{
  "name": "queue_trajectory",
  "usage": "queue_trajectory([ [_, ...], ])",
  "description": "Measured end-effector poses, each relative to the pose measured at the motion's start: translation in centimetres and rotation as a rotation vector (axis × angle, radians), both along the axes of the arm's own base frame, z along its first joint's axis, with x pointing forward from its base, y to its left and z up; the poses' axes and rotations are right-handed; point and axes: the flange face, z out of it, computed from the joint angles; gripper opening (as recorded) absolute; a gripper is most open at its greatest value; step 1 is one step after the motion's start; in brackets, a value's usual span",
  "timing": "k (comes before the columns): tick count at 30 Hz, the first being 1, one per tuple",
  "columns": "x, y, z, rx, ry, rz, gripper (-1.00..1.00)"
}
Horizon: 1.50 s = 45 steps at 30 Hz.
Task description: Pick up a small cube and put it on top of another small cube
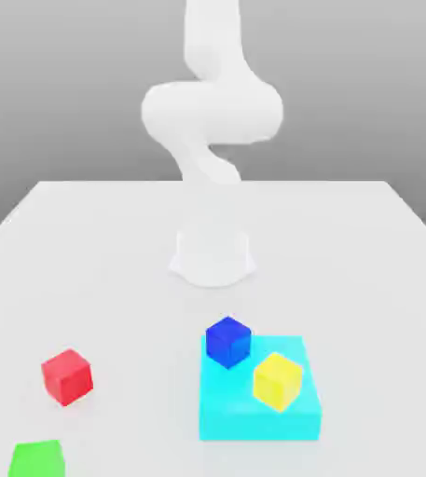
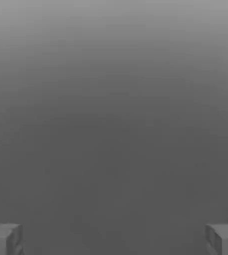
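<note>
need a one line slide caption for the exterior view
White arm behind four small cubes: blue cube and yellow cube on a cyan slab, red cube, green cube.

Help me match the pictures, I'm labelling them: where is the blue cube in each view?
Exterior view: the blue cube is at the cyan slab's far corner on the exterior view's left, next to the yellow cube.
Hand view: plain grey backdrop between the open gripper's fingertips.
Shared landmark: probably that grey backdrop, behind the table in the exterior view.
</note>
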Motion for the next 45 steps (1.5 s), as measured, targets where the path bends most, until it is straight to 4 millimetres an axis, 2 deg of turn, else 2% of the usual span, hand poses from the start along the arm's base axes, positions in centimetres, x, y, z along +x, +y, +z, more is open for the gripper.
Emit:
queue_trajectory([
  [2,2.4,-2.1,-4.3,0.008,0.068,-0.064,0.0],
  [5,4.8,-5.3,-10.7,0.026,0.164,-0.154,0.0],
  [7,5.6,-7.6,-15.1,0.042,0.226,-0.213,0.0],
  [10,5.9,-10.9,-21.6,0.074,0.318,-0.299,0.0],
  [15,3.9,-15.7,-32.5,0.145,0.468,-0.439,0.0],
  [19,0.0,-19.0,-40.6,0.222,0.581,-0.561,0.0],
  [22,-2.9,-19.7,-45.9,0.278,0.654,-0.622,0.0],
  [27,-3.4,-19.7,-51.6,0.289,0.672,-0.633,0.0],
  [28,-3.5,-19.6,-52.7,0.288,0.673,-0.633,-1.0],
  [35,-3.5,-19.6,-52.9,0.289,0.673,-0.634,-1.0],
  [41,-3.5,-19.4,-47.4,0.289,0.672,-0.633,-1.0],
  [42,-3.1,-18.4,-46.5,0.289,0.673,-0.63,-1.0],
  [45,-1.8,-13.6,-43.9,0.282,0.675,-0.606,-1.0],
])
